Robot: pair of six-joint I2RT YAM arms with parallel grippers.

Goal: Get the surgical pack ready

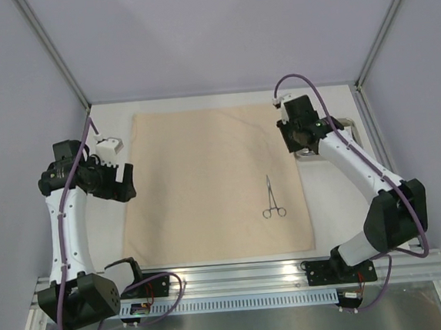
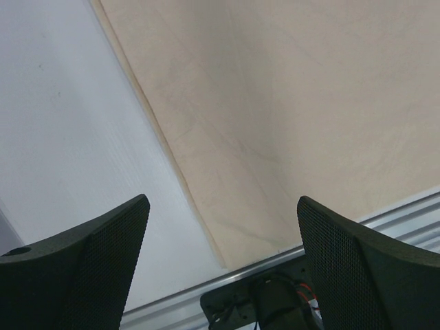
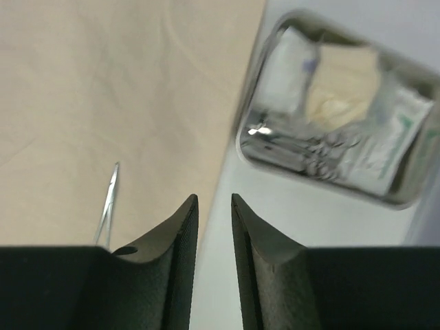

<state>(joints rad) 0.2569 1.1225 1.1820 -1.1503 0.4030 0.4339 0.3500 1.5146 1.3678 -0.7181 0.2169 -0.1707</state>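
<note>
**Cloth sheet** (image 1: 206, 182): tan, spread flat on the white bench (image 1: 327, 194), filling its middle.

**Scissor-handled clamp** (image 1: 272, 199): one piece lying on the cloth sheet at about 4 o'clock from its centre. Ring handles point to 6 o'clock, tips to 12 o'clock. Nothing touches it.

**Steel tray** (image 3: 242, 137): shallow and shiny, on bare bench just off the cloth sheet's 3 o'clock edge, partly hidden under the right arm in the top view. The wrist view is blurred. It holds white packets (image 3: 285, 69), a gauze pad (image 3: 340, 86) and more steel clamps (image 3: 295, 155).

**Left pincer** (image 2: 221, 203): fingers spread wide and empty, over the cloth sheet's 9 o'clock edge.

**Right pincer** (image 3: 214, 198): fingers nearly together with a narrow gap, nothing between them. It hangs above the cloth sheet's 3 o'clock edge, near the steel tray.
</note>
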